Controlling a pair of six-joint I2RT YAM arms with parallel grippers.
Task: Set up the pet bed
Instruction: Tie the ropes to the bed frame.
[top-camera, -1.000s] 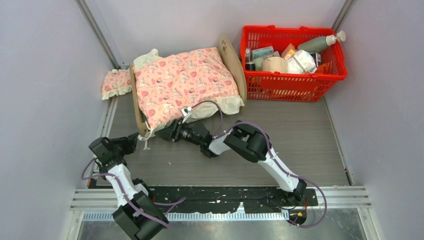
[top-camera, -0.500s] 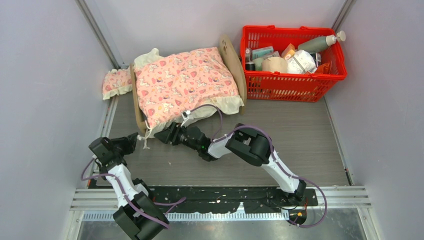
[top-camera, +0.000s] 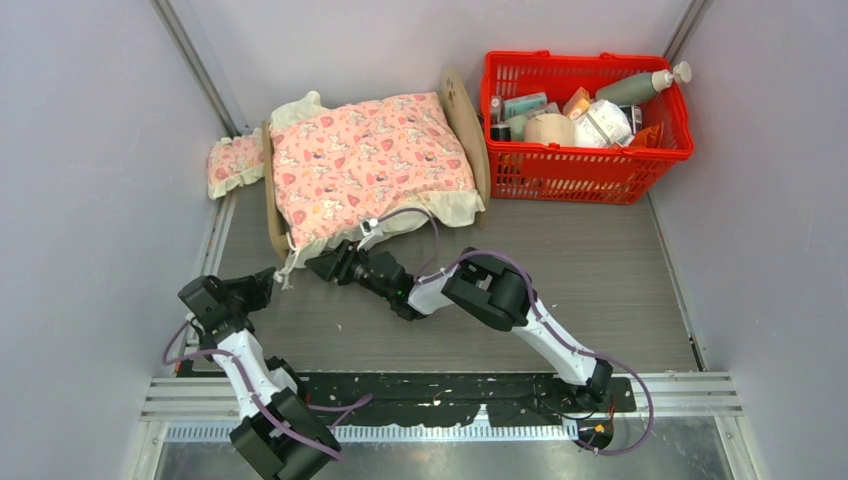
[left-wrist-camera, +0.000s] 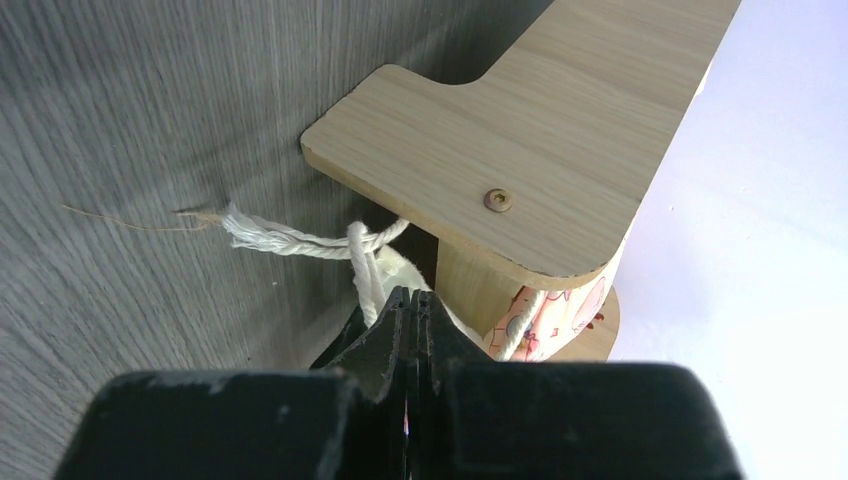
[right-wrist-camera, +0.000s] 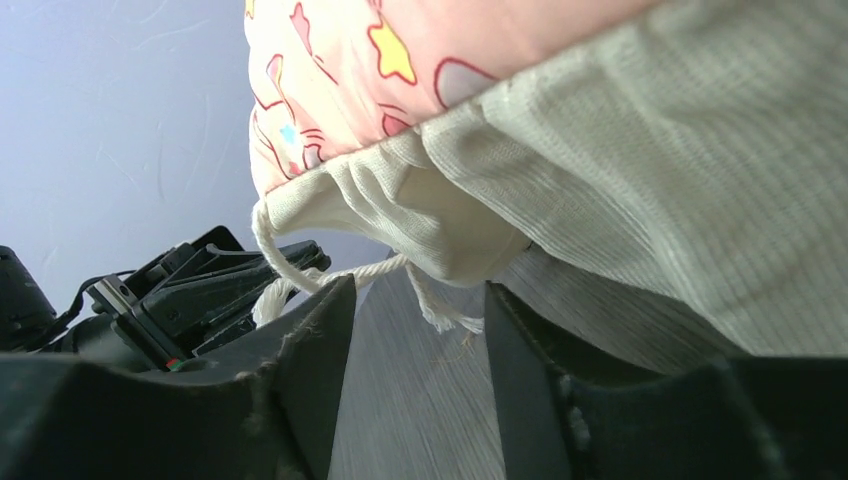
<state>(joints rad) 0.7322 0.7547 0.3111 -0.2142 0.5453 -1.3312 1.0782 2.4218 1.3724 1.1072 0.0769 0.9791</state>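
The pet bed stands at the back left, its arched plywood headboard (top-camera: 461, 108) next to the basket. A pink patterned blanket (top-camera: 370, 160) with a cream frill covers it. My left gripper (top-camera: 268, 284) is shut at the footboard's (left-wrist-camera: 520, 170) near corner. A white cord (left-wrist-camera: 300, 243) runs along the outside of one finger, and nothing shows between the jaws. My right gripper (top-camera: 322, 265) is open, low under the blanket's near left corner. In the right wrist view the cream frill corner (right-wrist-camera: 440, 220) hangs just above the fingertips, and a frayed cord end (right-wrist-camera: 442, 312) dangles between them, untouched.
A small pink frilled pillow (top-camera: 234, 162) lies on the floor left of the bed, against the wall. A red basket (top-camera: 585, 168) full of bottles and packages stands at the back right. Grey walls close in on both sides.
My right gripper has moved only slightly at the bed's near edge. The bed, blanket and pillow have shifted slightly away. The left arm has hardly moved.
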